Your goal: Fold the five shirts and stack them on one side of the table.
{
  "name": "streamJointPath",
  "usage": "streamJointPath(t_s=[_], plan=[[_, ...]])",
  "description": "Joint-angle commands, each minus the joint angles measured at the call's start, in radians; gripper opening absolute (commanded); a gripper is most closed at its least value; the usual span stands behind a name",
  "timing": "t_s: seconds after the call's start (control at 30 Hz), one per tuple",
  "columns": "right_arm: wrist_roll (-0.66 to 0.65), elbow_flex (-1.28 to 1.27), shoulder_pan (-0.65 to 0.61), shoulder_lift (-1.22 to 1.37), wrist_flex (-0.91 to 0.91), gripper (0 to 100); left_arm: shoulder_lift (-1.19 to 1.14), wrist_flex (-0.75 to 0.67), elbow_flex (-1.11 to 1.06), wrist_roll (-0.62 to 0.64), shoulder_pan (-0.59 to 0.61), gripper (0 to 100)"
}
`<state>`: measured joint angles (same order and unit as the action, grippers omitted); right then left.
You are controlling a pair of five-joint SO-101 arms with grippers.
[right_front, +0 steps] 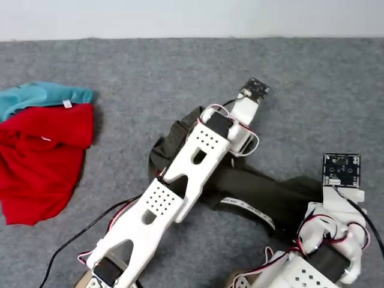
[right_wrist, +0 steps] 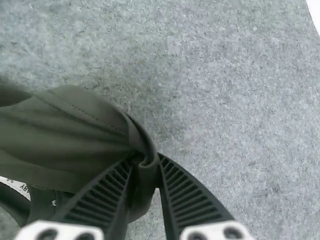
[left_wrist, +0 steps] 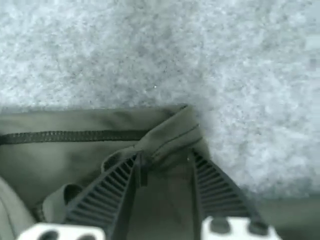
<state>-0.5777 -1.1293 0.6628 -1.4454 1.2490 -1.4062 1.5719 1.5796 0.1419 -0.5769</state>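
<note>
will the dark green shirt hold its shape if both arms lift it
Probably not: the dark green shirt bunches into soft folds where the right gripper pinches it, so it looks floppy. It puckers at the left gripper too, so expect sagging between grips. The fuzzy table may drag it.

Your high camera hangs above the bench [right_front: 312, 78] and looks steeply down, facing the wall [right_front: 180, 18] beyond the arms. Each wrist camera rides just behind its hand, looking along the fingers at the bench from very close. All three views share the dark olive shirt [right_front: 264, 192], seen between the fingers of the left hand [left_wrist: 165, 156] and the right hand [right_wrist: 146, 159].
</note>
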Motion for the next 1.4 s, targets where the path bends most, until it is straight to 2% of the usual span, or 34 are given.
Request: streamJointPath(t_s=[0.0,0.07,0.27,0.53,0.73,0.9,1.13,1.37], plan=[[0.011,0.005,-0.001,-0.012,-0.002,0.8,0.012,0.003,0.05,0.008,-0.006,5],[0.011,0.005,-0.001,-0.012,-0.002,0.8,0.014,0.009,0.051,0.008,-0.006,1],[0.011,0.005,-0.001,-0.012,-0.001,0.8,0.043,0.023,0.094,0.008,0.012,1],[0.011,0.005,-0.001,-0.012,-0.001,0.8,0.292,0.098,0.097,0.006,0.068,1],[0.011,0.005,-0.001,-0.012,-0.001,0.8,0.376,0.143,0.097,0.006,0.068,1],[0.011,0.005,-0.002,-0.012,0.002,0.8,0.273,0.089,0.019,0.006,0.041,2],[0.011,0.003,-0.002,-0.012,0.004,0.8,0.126,0.009,-0.016,0.011,0.023,12],[0.011,0.003,-0.002,-0.012,0.004,0.8,0.043,-0.041,-0.015,0.012,0.023,13]])
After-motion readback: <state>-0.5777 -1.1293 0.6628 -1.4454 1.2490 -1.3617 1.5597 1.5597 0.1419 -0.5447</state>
